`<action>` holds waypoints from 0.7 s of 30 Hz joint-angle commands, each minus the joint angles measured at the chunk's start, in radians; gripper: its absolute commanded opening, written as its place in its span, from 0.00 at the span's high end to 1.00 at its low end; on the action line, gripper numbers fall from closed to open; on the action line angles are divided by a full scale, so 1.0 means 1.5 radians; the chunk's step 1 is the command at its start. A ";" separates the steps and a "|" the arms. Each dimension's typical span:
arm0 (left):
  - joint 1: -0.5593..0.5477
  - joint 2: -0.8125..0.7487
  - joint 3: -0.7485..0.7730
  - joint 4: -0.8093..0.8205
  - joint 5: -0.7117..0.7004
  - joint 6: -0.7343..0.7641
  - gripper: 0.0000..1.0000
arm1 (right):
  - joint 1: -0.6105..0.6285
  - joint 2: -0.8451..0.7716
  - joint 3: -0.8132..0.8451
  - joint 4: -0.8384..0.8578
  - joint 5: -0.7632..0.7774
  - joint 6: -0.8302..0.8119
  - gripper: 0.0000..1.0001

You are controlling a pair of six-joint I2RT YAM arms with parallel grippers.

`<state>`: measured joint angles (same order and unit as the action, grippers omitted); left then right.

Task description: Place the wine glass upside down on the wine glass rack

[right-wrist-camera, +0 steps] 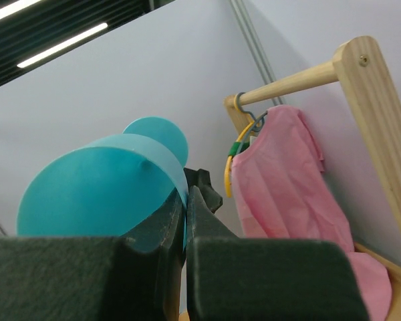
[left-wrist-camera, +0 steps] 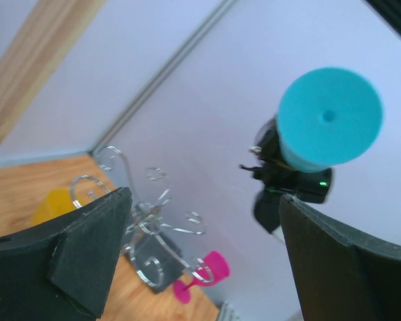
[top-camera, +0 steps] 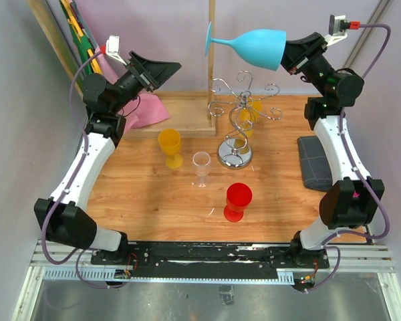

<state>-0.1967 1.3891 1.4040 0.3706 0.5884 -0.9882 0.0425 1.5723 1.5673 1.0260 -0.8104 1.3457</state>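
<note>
- The right claw point(top-camera: 289, 59) is clamping fully shut on the rim of the blue wine glass point(top-camera: 254, 47). The thin bowl wall is passing between its two pads.
- The glass is lying on its side high above the table. Its stem and foot are pointing straight out from the claw toward the left arm.
- The wine glass rack point(top-camera: 242, 110) is standing on the table below the claw and off toward the left arm, well apart from the glass.
- The left claw point(left-wrist-camera: 206, 200) is gaping wide and carrying nothing. It is facing the glass foot from well apart.
- Risk, slippage: the claw is gripping only an edge of smooth wall, with the whole glass hanging out beyond it. Turning the glass foot-up could be twisting it in the pads or dropping it.
- Risk, collision: the foot is overlapping a wooden post point(top-camera: 212, 73) in the top view, and the depth between them cannot be told. A swing could be striking it.
- Risk, rack upset: the foot must be entering a narrow wire scroll. A misaligned push could be tipping the rack or catching the yellow glass point(top-camera: 252, 110) in among its arms.
</note>
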 commanded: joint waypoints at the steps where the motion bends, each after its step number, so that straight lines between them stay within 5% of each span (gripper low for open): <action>1: 0.005 0.029 -0.022 0.270 0.071 -0.210 0.04 | 0.011 0.030 0.039 0.178 -0.054 0.136 0.99; 12: -0.010 0.139 -0.044 0.733 0.030 -0.607 0.10 | 0.101 0.106 0.115 0.192 -0.068 0.152 0.99; 21: -0.034 0.166 -0.043 0.842 -0.010 -0.708 0.16 | 0.144 0.168 0.182 0.191 -0.059 0.164 0.99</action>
<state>-0.2314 1.6337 1.3396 1.4826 0.6098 -1.9465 0.2161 1.7905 1.7763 1.2606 -0.8974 1.5715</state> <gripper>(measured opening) 0.856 0.023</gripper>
